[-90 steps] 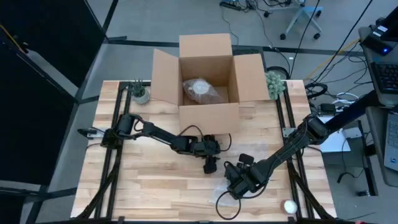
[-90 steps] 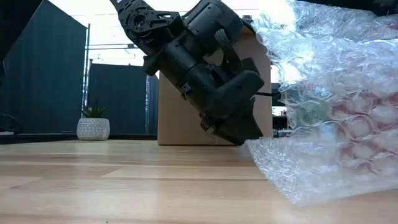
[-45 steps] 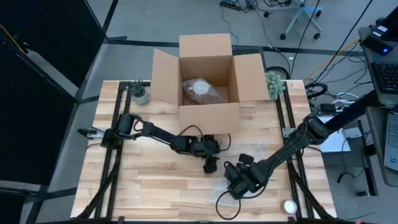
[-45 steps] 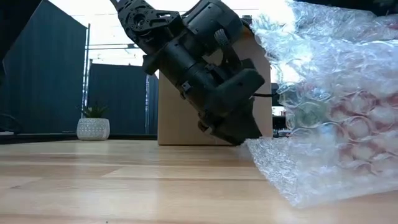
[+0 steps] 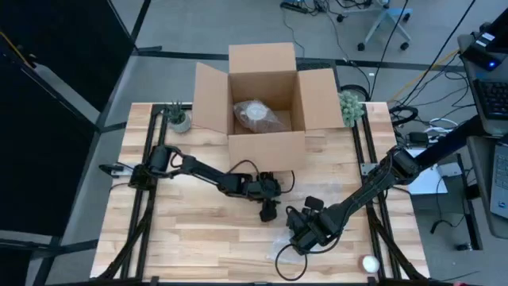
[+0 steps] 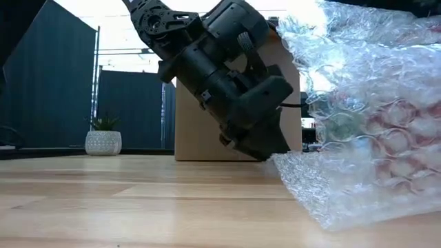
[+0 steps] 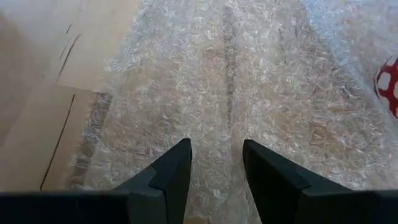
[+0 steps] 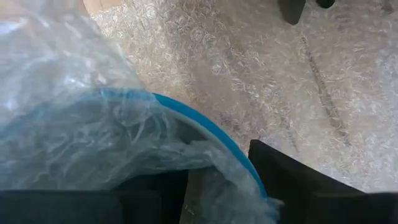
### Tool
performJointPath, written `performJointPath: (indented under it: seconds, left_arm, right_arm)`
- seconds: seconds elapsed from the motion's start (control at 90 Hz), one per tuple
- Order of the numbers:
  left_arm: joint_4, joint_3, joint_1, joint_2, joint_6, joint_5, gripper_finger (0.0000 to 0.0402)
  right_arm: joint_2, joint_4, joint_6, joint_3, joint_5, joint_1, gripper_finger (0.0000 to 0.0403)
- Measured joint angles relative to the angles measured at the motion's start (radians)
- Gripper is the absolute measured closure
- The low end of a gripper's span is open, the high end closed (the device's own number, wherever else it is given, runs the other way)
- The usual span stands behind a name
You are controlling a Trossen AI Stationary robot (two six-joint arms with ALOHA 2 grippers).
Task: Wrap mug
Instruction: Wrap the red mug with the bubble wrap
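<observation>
Overhead, the left gripper (image 5: 270,213) is pointing down at the table's middle, just in front of the open cardboard box (image 5: 266,97), while the right gripper (image 5: 300,237) is bending over a sheet of bubble wrap (image 5: 287,238) nearer the front edge. The left wrist view is showing its fingers (image 7: 174,171) spread apart over the bubble wrap, with a red, white-dotted mug (image 7: 388,84) peeking in beside it. The right wrist view is showing its fingers apart around wrap bunched over a blue rim (image 8: 205,127). At table height, the wrap (image 6: 365,117) is billowing beside the left arm.
</observation>
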Motion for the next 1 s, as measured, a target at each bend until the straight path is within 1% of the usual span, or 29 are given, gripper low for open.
performJointPath:
  seconds: [0.344, 0.511, 1.0]
  left_arm:
    - [-0.003, 0.001, 0.001, 0.000, 0.021, 0.001, 0.0265]
    - [0.001, 0.001, 0.000, 0.000, 0.005, 0.001, 0.0265]
    - [0.000, 0.001, -0.005, 0.000, 0.001, 0.002, 0.0265]
  right_arm:
    - [0.000, 0.000, 0.000, 0.000, 0.000, 0.000, 0.0248]
    - [0.000, 0.002, 0.000, 0.000, 0.000, 0.000, 0.0248]
    - [0.000, 0.054, 0.000, 0.000, 0.000, 0.000, 0.0248]
